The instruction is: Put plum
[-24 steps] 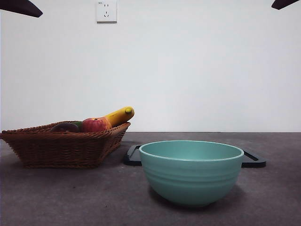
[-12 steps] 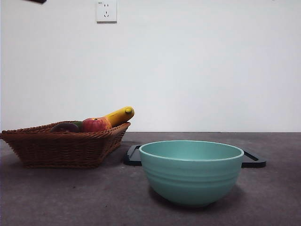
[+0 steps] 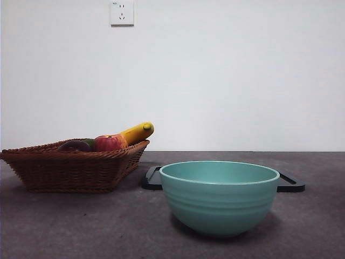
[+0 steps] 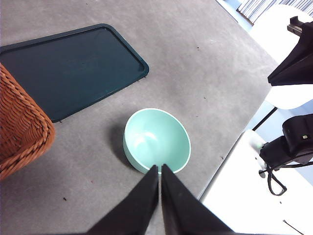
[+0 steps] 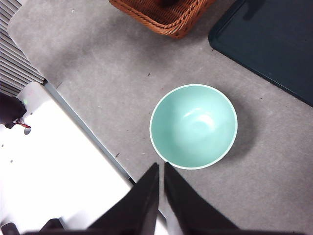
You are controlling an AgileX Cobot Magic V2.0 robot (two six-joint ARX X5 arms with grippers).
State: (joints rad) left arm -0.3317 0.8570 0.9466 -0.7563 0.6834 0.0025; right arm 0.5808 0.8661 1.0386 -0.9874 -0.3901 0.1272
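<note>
1. Wicker makes up the brown basket (image 3: 70,168), which sits on the grey table (image 3: 81,226) to the left of the bowl (image 3: 219,197) and a little farther back.
2. Inside the basket, the plum (image 3: 74,145) shows as a dark maroon dome just above the rim, well left of the bowl.
3. Just beside the plum, on the side nearer the bowl, lies a red apple (image 3: 108,143), with a sliver of green fruit (image 3: 89,142) between the two.
4. A yellow banana (image 3: 137,132) pokes up over the basket's rim on the side closest to the bowl.
5. The bowl is pale teal and stands upright, with nothing in it in either wrist view.
6. Behind the bowl lies a flat dark tray (image 3: 291,183), its edges showing on both sides of the bowl; the basket's corner sits near the tray's left end.
7. The left gripper (image 4: 160,169) hangs high above the table with its tip well away from the bowl, its two black jaws pressed together and holding nothing.
8. The right gripper (image 5: 161,167) also hangs high, well away from the bowl, jaws closed with only a thin slit between them, and grips nothing.
9. Neither gripper appears in the front view.
10. A white wall socket (image 3: 122,12) is mounted high on the wall, above the basket and left of the bowl.
</note>
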